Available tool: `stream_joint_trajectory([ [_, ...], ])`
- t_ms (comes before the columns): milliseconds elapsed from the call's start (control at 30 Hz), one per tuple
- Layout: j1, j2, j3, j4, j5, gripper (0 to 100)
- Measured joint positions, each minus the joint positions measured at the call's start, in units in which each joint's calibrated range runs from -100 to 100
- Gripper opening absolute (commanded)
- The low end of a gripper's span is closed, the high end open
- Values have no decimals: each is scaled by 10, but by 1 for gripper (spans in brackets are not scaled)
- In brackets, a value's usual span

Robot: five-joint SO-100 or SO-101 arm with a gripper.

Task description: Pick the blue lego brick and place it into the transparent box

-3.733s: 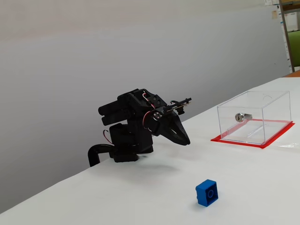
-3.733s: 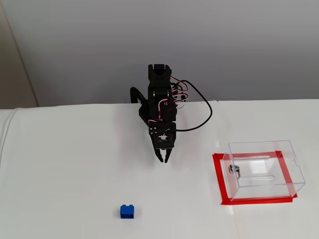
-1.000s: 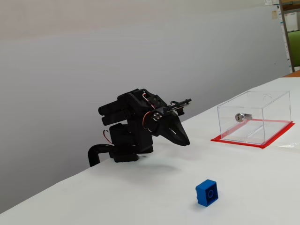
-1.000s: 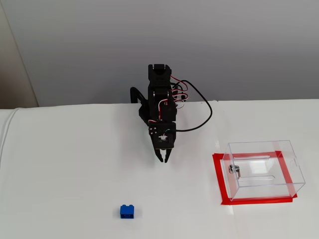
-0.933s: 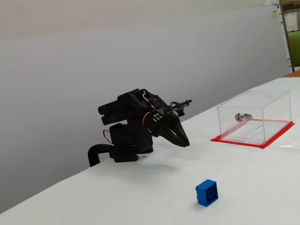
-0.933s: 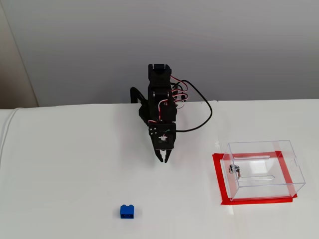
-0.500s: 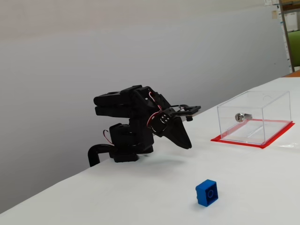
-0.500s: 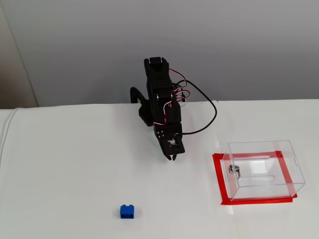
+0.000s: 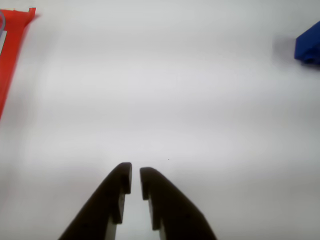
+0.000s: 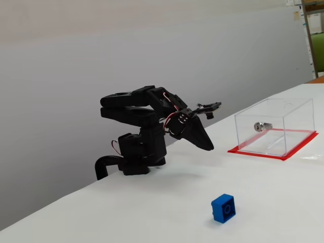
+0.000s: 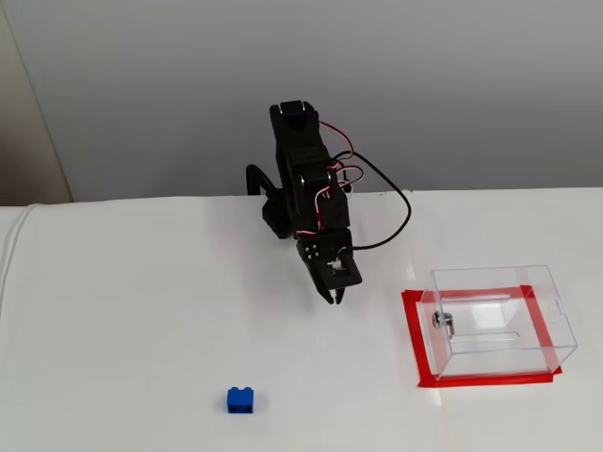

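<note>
Sitting at the approach stage: nothing grasped, brick not yet reached. The gripper (image 9: 135, 175) hangs above bare white table (image 9: 165, 100), fingers nearly closed with only a thin slit between the tips, nothing in between.

The blue lego brick (image 11: 242, 400) lies alone on the table, well apart from the arm. In a fixed view it is down and to the left of the gripper (image 11: 334, 297); in the other fixed view the blue lego brick (image 10: 223, 208) is in the foreground, hollow underside facing the camera, with the gripper (image 10: 208, 147) raised behind it. In the wrist view only a corner of the blue lego brick (image 9: 308, 46) shows at the right edge, so the tool is not lined up with it.

The transparent box (image 11: 499, 320) stands on its red base border (image 11: 419, 353) on the opposite side of the arm from the brick, with the silver lock cylinder (image 11: 443, 321) on the wall nearer the arm. Box looks empty. Whether the top is open, I cannot tell.

Next move, as I judge it:
- pan the base toward the brick until it centres between the fingers in the wrist view
- open the jaws wide first; the current gap is too narrow for the brick
- reach out and descend, straddling the brick

Risk: descending with the fingers narrow would just knock the brick away.
</note>
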Motion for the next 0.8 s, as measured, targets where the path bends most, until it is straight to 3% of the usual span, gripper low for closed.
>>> stream_joint_trajectory([
  [300,72,68,-71,-3,-1,2],
  [600,27,203,-169,-3,-2,2],
  [800,48,265,-214,-3,-2,2],
])
